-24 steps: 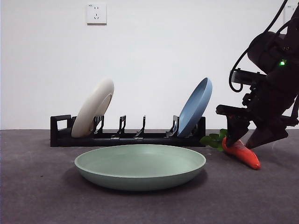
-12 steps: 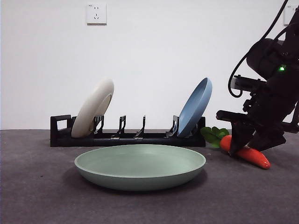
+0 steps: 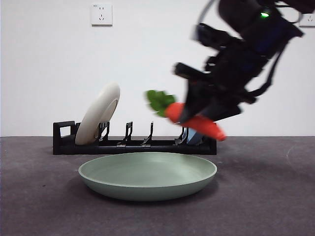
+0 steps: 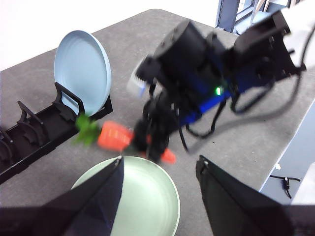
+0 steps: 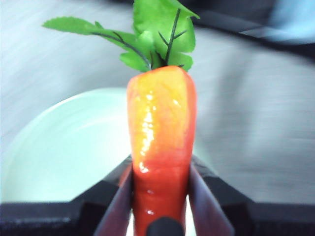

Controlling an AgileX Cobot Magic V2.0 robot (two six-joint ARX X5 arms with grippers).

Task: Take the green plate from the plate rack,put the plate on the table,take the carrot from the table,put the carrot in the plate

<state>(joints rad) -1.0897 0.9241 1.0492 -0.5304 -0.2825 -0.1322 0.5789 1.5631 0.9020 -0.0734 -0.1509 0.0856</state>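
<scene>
Gripping carrot [image 5: 160,147] | right gripper [image 3: 204,115] (jaws clamped) | above green plate [image 3: 147,175]

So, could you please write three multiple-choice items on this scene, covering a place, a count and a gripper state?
1. Where is the carrot?
A. lying on the table
B. held in the air above the green plate
C. in the plate rack

2. How many plates does the plate rack hold?
A. two
B. none
C. four

3. What is the right gripper doing?
A. hanging open
B. gripping a plate
C. clamping the carrot

Answers: 1 B, front view shows it off the table; 2 A, one cream, one blue; 3 C, jaws press both its sides.
</scene>
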